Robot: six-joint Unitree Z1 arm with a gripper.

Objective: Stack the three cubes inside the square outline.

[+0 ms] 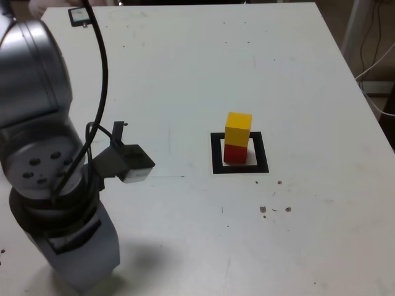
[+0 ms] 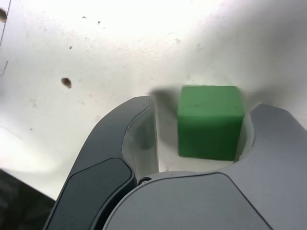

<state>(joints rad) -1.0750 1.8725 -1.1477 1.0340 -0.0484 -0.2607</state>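
Robot arm (image 1: 37, 98) is bent downward above the black wrist ring (image 1: 52, 219). Gripper (image 2: 205, 103) is just below this ring, pointing down w/ its 2 fingers (image 2: 110, 134) open, i.e. apart.

grey rounded arm (image 1: 37, 105) segments, black joint band (image 1: 55, 216), dark round screws (image 1: 46, 163), looping black cable (image 1: 102, 68), grey curved hand (image 2: 204, 139)

The surface (image 1: 296, 234) is white and matte, marked with small dark specks and thin scratches. Beyond its far edge lies a dim, brownish background. At the exterior view's right, a pale vertical post (image 1: 353, 28) and thin cables (image 1: 376, 58) are visible. Soft shadows fall on the surface.
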